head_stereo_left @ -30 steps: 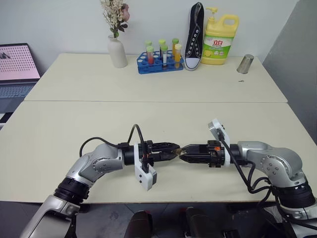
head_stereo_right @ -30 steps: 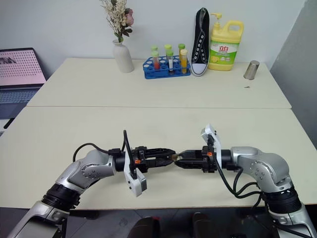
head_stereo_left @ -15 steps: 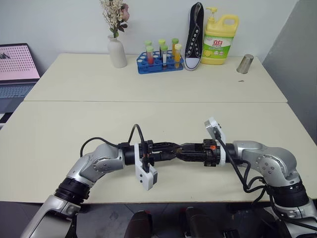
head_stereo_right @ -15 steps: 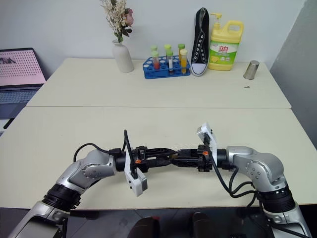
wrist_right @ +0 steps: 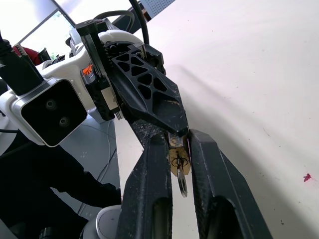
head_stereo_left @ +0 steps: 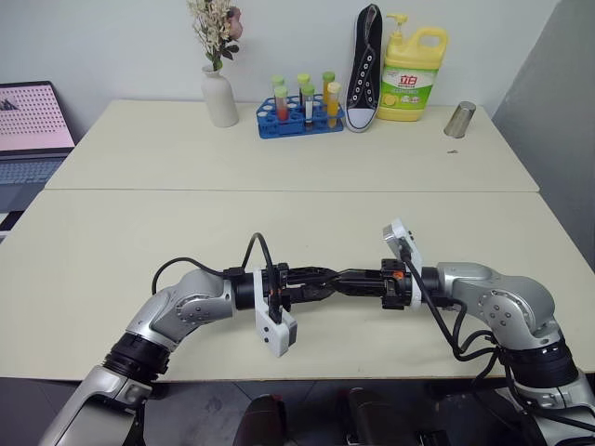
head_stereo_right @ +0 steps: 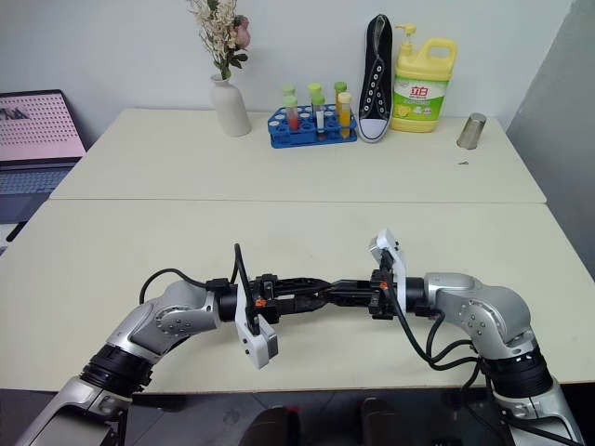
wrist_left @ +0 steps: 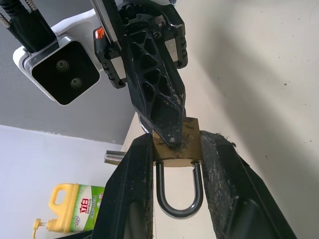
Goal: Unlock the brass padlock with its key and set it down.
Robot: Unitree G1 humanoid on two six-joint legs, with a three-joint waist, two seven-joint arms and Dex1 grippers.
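Right tool (head_stereo_left: 342,278) moved in, now pinching padlock body, left tool (wrist_left: 175,149) clamping brass padlock (wrist_left: 176,149)

Above the near table the left gripper (head_stereo_left: 325,279) meets the right gripper (head_stereo_left: 346,281) tip to tip, the padlock (wrist_left: 175,147) between them.

Two cream tables (head_stereo_left: 279,232) butted edge to edge, seam running across. Far table, along its back edge: white vase of dried flowers (head_stereo_left: 220,93), blue test-tube rack (head_stereo_left: 299,116), upright black sneaker (head_stereo_left: 365,67), yellow detergent bottle (head_stereo_left: 410,70), metal cup (head_stereo_left: 460,120). Laptop (head_stereo_left: 33,125) off the far left end
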